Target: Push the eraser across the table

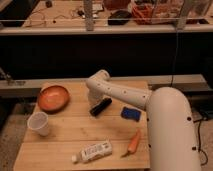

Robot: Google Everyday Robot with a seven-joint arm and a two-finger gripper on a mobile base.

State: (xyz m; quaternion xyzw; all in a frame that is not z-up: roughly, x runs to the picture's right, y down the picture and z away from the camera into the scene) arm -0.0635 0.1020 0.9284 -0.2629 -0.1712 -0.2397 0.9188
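The eraser (100, 106), a small black oblong block, lies tilted near the middle of the light wooden table (65, 135). My gripper (94, 97) hangs from the white arm right behind the eraser's far left end, touching or nearly touching it. The arm reaches in from the lower right.
An orange bowl (52, 97) sits at the far left, a white cup (39, 123) in front of it. A blue block (131, 113) lies right of the eraser. A white tube-like bottle (92, 151) and a carrot (133, 142) lie near the front edge.
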